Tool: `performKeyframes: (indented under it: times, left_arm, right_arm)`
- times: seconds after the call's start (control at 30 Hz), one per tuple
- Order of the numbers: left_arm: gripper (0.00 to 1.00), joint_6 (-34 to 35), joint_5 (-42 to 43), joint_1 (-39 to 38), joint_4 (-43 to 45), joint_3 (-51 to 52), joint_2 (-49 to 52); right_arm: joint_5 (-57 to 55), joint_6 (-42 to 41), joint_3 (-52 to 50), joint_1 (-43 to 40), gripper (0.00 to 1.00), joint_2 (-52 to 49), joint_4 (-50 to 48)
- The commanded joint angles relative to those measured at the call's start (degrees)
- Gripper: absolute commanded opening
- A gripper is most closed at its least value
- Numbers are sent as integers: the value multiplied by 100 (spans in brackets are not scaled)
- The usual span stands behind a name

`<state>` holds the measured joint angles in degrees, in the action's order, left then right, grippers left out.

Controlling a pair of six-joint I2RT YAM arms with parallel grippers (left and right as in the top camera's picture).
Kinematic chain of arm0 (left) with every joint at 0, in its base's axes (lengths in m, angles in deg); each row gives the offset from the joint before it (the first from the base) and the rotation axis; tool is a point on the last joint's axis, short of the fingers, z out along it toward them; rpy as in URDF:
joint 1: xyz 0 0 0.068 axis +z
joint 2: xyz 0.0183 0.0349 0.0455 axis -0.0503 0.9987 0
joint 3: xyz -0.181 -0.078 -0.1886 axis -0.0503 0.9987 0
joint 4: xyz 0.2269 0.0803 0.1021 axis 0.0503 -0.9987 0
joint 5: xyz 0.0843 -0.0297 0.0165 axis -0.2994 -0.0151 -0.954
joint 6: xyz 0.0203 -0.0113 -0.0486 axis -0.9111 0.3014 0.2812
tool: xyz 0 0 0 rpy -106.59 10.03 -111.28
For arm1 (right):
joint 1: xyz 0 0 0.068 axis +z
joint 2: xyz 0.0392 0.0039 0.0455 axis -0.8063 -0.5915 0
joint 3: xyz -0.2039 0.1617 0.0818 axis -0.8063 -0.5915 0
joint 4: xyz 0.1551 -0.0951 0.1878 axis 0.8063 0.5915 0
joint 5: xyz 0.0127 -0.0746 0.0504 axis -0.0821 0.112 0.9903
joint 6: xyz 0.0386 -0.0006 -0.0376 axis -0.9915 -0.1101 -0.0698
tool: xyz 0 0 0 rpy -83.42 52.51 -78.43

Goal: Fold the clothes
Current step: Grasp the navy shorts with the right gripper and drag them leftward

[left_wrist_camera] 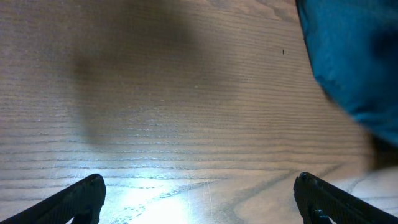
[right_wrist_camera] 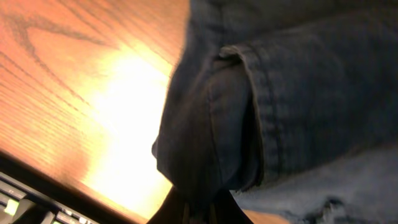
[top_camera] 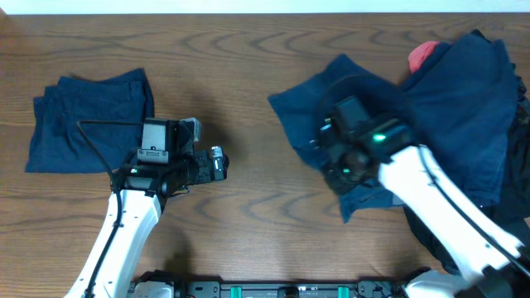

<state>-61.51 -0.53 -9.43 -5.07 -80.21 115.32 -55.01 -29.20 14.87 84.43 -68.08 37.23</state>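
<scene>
Right fingers (right_wrist_camera: pixel 198 210): closed together, clamped on a doubled fold of the navy shorts (top_camera: pixel 308 106), just below a stitched hem. The cloth hangs from the grip, bunched. These shorts lie spread and rumpled right of the middle of the surface (top_camera: pixel 248 66), and my right arm crosses over them from the near right corner.

Left fingers (top_camera: pixel 217 160): spread wide apart, holding nothing, with bare wood between them. They sit left of the middle of the surface, pointing toward its right edge, clear of every garment. In the left wrist view a blue cloth edge shows ahead and to one side; I cannot tell which garment it belongs to.

Folded shorts (top_camera: pixel 91 120): dark navy, lying flat in a neat stack near the left edge of the surface, just beside my left arm and apart from the fingers.

Heap of clothes (top_camera: pixel 472 108): black garments at the right edge, partly under the held shorts. A coral-red garment (top_camera: pixel 424 54) shows at the heap's far side, toward the far right corner.
</scene>
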Motion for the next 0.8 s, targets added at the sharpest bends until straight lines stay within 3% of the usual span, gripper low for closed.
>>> performKeyframes:
  times: [0.0, 0.27, 0.4, 0.57, 0.77]
  left_arm:
    - [98, -11, 13, -17, -9, -87, 7]
    - [98, -13, 9, -17, -7, -87, 7]
    - [98, -15, -24, -17, 7, -87, 7]
    - [98, -13, -291, -17, 17, -87, 7]
    - [98, -11, -284, -17, -70, -87, 7]
  right_arm:
    - [317, -157, -66, 363, 4, -435, -302]
    - [428, -181, -66, 1038, 4, -1742, -1521]
    - [444, -955, -63, 1193, 2, -2096, -2339]
    - [446, -1495, -59, 1211, 7, -2135, -3508]
    - [291, -1425, 212, 1113, 30, -2098, -3644]
